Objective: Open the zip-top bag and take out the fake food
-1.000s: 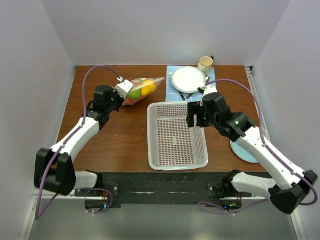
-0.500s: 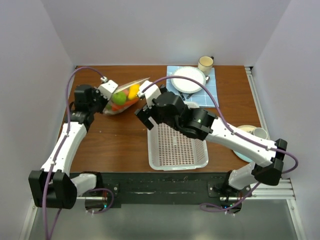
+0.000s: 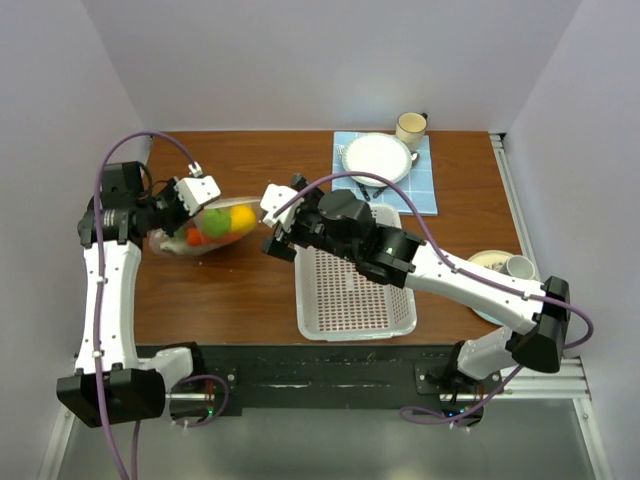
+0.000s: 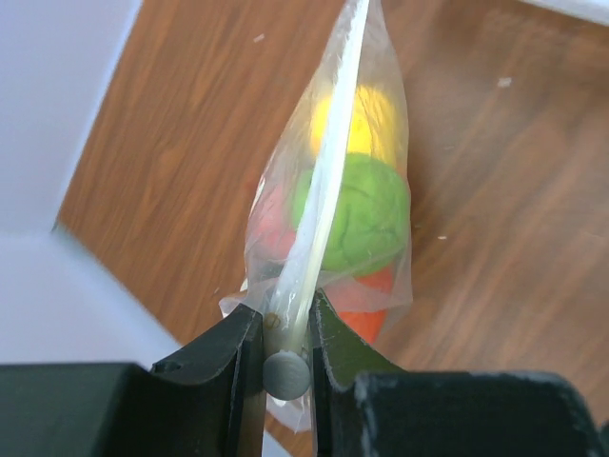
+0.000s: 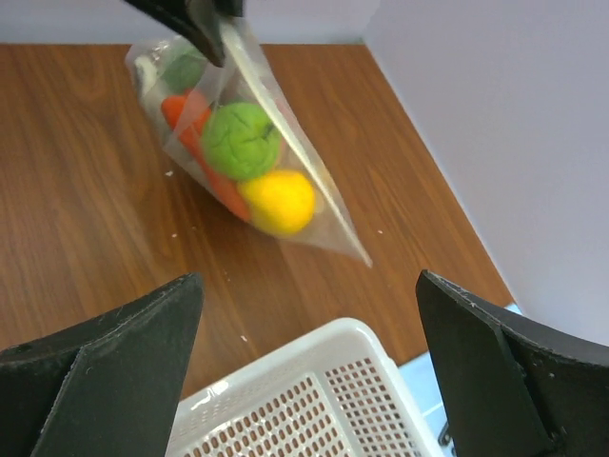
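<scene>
We see a brown wooden table (image 3: 250, 290) with a white perforated plastic basket (image 3: 355, 290) at its middle. To the left of the basket, the clear floppy plastic zip-top bag (image 5: 285, 162) hangs tilted over the table's left part. We cannot tell whether it touches the wood. The left gripper (image 4: 285, 324) pinches the bag's sealed edge. The right gripper (image 5: 309, 278) is spread wide and empty, near the bag's free corner. Inside the bag we make out fake food: a green apple (image 5: 241, 140), a yellow pear (image 5: 277, 202) and an orange carrot (image 5: 205, 162).
</scene>
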Available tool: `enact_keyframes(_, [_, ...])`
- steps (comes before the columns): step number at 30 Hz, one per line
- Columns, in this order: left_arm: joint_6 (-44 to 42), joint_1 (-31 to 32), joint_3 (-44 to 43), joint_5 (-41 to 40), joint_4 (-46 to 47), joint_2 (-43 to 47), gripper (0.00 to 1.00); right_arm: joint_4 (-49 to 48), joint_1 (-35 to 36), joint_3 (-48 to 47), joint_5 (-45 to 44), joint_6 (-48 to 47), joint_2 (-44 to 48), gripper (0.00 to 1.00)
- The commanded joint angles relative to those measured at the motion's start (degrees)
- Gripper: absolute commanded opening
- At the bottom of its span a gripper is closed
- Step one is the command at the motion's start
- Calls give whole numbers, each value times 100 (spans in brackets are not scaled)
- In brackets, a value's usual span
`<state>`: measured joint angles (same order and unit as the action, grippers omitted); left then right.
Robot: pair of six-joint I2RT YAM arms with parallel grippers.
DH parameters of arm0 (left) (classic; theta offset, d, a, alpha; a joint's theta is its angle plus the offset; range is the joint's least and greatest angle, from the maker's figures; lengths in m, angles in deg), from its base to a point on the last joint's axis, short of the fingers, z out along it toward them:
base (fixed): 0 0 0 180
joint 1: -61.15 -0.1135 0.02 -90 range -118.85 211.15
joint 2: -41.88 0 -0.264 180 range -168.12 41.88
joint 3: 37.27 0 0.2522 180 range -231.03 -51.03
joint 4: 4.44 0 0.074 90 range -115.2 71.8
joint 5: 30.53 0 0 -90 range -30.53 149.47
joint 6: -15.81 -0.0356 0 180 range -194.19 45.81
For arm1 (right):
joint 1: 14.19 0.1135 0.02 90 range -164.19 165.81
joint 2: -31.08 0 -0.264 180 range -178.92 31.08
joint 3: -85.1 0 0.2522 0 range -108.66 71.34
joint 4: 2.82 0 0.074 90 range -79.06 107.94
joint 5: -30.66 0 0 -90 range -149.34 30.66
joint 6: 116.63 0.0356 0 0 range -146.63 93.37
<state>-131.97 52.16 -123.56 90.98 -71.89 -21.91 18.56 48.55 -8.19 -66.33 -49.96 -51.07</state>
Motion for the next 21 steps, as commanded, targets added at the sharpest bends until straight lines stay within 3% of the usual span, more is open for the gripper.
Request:
enact_keyframes(1, [-1093,-32,-734,1015,-1520,-344,0,-322,98,-142,443,-409,-143,98])
enact_keyframes(14, [-1824,-32,-1175,260,-2181,-64,0,-463,142,-343,1164,-242,-653,99])
enact_keyframes(21, [-1684,-23,-1439,611,-2181,95,0,-683,133,-450,1199,-251,-1057,99])
